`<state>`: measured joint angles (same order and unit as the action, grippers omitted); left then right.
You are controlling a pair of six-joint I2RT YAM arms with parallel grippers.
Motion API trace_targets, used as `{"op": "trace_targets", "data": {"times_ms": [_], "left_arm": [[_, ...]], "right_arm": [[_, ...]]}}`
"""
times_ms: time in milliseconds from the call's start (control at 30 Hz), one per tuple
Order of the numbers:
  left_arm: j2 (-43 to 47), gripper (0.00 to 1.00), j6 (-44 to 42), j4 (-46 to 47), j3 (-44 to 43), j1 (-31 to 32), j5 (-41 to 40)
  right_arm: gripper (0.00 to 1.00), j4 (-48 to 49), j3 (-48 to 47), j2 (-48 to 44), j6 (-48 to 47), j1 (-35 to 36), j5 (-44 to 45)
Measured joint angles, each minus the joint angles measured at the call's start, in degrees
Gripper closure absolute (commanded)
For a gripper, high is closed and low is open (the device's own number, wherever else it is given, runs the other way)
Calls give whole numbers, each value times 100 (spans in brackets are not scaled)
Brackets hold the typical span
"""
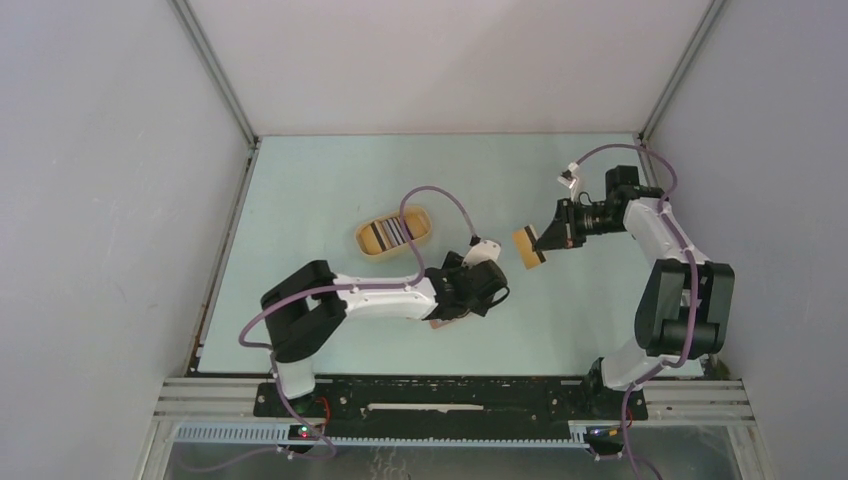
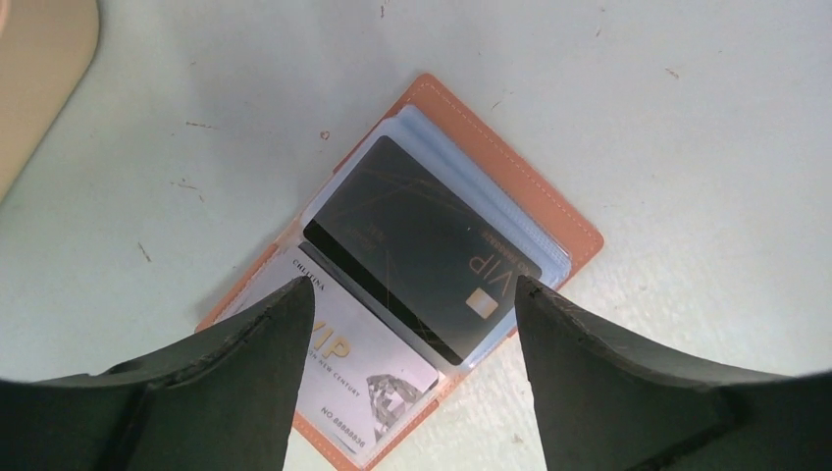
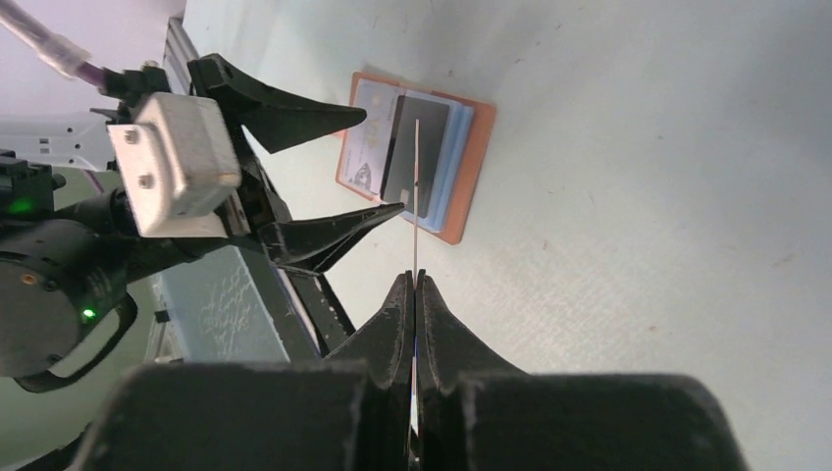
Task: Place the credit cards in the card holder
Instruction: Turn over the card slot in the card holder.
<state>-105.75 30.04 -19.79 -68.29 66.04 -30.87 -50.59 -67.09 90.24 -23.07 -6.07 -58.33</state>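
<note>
The card holder (image 2: pixel 549 201) lies open on the table (image 2: pixel 687 118): stitched orange leather, clear sleeves, a black card (image 2: pixel 412 235) and a silver card (image 2: pixel 363 363) on top. The left gripper (image 2: pixel 412 287) hovers above it, jaws spread, empty. The right gripper (image 3: pixel 413 280) clamps a thin card (image 3: pixel 416 186), apparently tan and seen edge-on. An oval tray (image 1: pixel 362 236) sits nearby.

Leather-like card holder (image 2: pixel 530 194), glossy black card (image 2: pixel 412 235)

— What is resting on the pale green tabletop (image 1: pixel 330 180)?
— An oval tan tray (image 1: pixel 424 222) is lying left of centre, turned at a slant.
— And around it?
— Plain grey walls (image 1: pixel 100 200) are closing in three sides.
</note>
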Motion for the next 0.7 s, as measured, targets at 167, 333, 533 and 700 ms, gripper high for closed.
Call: {"op": "trace_targets", "data": {"times_ms": [167, 333, 533, 700], "left_arm": [[616, 37, 144, 588, 675, 0, 129], [1318, 65, 400, 1401, 1598, -146, 409], [1462, 80, 619, 2144, 2253, -627, 861], [1408, 84, 706, 2483, 2264, -723, 1025]], "right_arm": [[100, -59, -39, 437, -26, 326, -203], [100, -72, -48, 990, -76, 828, -136], [100, -72, -61, 1150, -109, 1285, 42], [100, -87, -157, 1482, -111, 1375, 212]]}}
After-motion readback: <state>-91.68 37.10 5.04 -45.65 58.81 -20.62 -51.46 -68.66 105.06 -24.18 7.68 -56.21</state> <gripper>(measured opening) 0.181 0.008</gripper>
